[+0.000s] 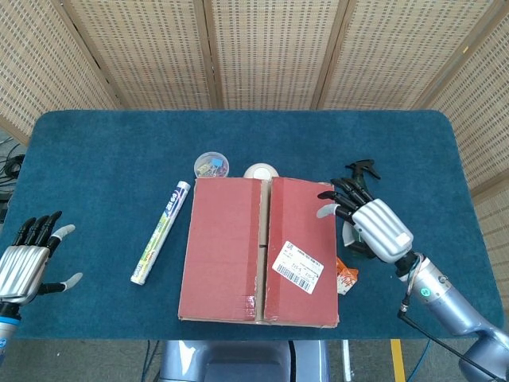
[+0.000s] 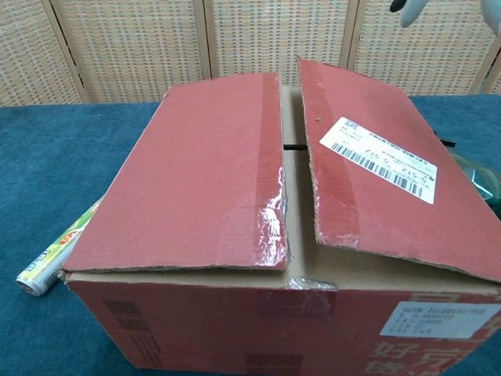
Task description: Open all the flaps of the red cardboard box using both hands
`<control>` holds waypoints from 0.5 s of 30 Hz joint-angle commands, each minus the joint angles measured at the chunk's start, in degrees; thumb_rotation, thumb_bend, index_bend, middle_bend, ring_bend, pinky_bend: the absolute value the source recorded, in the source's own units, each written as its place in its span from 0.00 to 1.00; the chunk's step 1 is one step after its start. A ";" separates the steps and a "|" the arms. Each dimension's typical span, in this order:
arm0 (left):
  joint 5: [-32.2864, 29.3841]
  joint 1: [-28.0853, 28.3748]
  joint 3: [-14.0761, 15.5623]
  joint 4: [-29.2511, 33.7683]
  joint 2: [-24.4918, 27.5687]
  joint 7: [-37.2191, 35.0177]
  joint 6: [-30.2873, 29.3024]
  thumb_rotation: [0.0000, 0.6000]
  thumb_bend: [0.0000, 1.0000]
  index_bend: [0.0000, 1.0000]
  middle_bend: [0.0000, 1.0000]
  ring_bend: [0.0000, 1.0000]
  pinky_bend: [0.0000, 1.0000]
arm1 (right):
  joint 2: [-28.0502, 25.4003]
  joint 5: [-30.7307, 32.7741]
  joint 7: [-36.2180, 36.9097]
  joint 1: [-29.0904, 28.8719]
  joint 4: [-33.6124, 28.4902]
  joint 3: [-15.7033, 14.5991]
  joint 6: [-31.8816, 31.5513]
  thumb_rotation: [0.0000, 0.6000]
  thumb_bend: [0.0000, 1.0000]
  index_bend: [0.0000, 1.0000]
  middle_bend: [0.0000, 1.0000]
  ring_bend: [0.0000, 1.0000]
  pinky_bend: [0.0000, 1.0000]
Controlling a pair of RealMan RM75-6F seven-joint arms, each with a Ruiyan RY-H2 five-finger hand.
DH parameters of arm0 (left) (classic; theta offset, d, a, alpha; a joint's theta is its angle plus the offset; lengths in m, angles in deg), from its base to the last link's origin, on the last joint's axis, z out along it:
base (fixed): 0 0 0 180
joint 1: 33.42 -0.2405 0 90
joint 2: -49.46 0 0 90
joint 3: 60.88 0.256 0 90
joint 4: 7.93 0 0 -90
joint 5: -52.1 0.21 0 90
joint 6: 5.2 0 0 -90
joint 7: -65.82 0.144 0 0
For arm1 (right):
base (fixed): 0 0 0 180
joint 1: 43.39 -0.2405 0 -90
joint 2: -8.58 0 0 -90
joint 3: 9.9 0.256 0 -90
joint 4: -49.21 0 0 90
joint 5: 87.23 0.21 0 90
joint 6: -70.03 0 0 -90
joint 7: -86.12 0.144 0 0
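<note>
Bearing a barcode label [image 1: 297, 267], red cardboard box [image 1: 258, 248], flaps closed, print unreadable

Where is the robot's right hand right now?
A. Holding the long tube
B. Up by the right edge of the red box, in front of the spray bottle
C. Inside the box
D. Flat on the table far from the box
B: in the head view the right hand is over the right edge of the red box, partly hiding the spray bottle.
</note>
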 commanded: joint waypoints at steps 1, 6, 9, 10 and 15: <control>-0.11 -0.03 0.00 0.08 0.04 0.07 -0.08 0.72 0.21 0.16 0.00 0.00 0.00 | 0.54 -0.29 0.26 -1.71 -0.32 0.30 1.38 1.00 0.96 0.35 0.20 0.00 0.03; -0.63 0.00 0.08 0.13 0.14 0.25 0.08 0.72 0.21 0.16 0.00 0.00 0.00 | 1.75 -0.39 -0.05 -4.77 -0.42 0.44 3.94 1.00 0.97 0.35 0.19 0.00 0.02; -0.87 0.10 0.05 0.08 0.11 0.28 0.23 0.72 0.21 0.16 0.00 0.00 0.00 | 2.62 -0.31 -0.35 -6.75 -0.49 0.65 5.78 1.00 0.97 0.35 0.19 0.00 0.02; -0.92 0.13 0.04 0.05 0.08 0.29 0.25 0.72 0.21 0.16 0.00 0.00 0.00 | 3.06 -0.14 -0.57 -7.60 -0.50 0.77 6.53 1.00 0.97 0.35 0.19 0.00 0.02; -1.13 0.15 0.10 -0.07 0.03 0.20 0.32 0.72 0.21 0.16 0.00 0.00 0.00 | 5.07 0.71 -1.44 -10.30 -0.27 1.04 8.64 1.00 0.97 0.35 0.18 0.00 0.01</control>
